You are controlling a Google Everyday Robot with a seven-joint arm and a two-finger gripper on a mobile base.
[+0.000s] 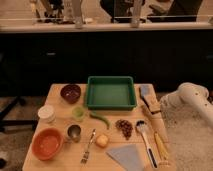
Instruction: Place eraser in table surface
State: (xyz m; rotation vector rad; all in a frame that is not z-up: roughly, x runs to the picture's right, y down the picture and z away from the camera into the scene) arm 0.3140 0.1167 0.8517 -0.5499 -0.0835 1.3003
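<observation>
The eraser (pixel 145 91) is at the right edge of the table surface (pixel 59 127), just beside the green tray (pixel 111 79) (toward the far right corner). The gripper (pixel 154 104) reaches in over the right edge, just beside the eraser's right side. Whether it grips anything, I cannot tell.

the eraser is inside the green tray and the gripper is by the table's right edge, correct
No. The camera view shows the eraser outside the green tray, just to its right. The gripper is indeed by the table surface's right edge.
</observation>
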